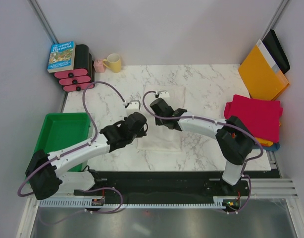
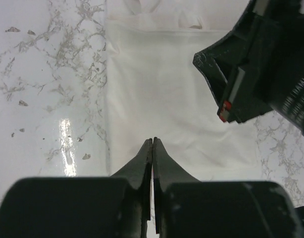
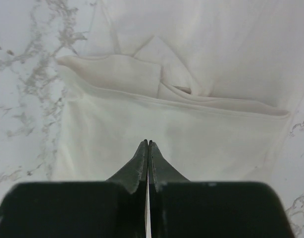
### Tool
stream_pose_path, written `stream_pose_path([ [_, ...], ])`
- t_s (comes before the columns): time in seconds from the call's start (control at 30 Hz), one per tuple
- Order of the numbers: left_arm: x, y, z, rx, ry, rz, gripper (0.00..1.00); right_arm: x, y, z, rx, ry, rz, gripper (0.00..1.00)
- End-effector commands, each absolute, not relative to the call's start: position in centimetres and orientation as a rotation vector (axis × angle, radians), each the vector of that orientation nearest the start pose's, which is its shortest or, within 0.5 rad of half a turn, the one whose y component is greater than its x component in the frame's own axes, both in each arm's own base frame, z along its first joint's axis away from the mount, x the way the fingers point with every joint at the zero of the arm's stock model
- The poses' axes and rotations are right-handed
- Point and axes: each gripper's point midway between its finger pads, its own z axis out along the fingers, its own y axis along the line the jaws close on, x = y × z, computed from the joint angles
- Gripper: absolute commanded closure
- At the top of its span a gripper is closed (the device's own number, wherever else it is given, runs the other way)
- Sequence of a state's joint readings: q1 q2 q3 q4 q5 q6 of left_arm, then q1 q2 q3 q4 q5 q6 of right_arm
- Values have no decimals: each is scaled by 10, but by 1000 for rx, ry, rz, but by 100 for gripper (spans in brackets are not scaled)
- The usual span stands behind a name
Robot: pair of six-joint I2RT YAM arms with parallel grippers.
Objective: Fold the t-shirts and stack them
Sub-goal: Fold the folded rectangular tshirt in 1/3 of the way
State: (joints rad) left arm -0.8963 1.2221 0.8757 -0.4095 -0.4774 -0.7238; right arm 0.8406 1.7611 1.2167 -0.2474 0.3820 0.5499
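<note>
yellow title lettering on the blue paperback [image 1: 61,55] at 10 o'clock of the tabletop [image 1: 206,89], too small to read. at the centre, the white t-shirt [image 1: 164,141], partly folded into a rectangle, with wrinkled flaps bunched along its far edge. left end effector [image 2: 153,144] closed, fingers pressed together and gripping nothing, tips well above the near part of the white cloth; shirt spread toward 12 o'clock from them, no contact. right end effector [image 3: 147,145] also closed and empty, over the shirt's middle, folded flaps at its 12 o'clock. at 3 o'clock of the tabletop, a folded crimson t-shirt [image 1: 253,115] stacked on an orange t-shirt [image 1: 265,142] and a dark blue t-shirt [image 1: 276,147], well apart from both end effectors.
</note>
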Motion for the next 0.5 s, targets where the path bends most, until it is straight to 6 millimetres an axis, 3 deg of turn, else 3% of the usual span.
stream_pose_path([
  [0.0,253,-212,149,-88,2202,-294,98,358,303,76,-178,2337,167,100],
  [0.2,244,-195,143,-94,2201,-268,98,386,303,65,-152,2337,119,100],
  [0.47,237,-188,136,-102,2217,-259,98,406,312,76,-128,2304,135,100],
])
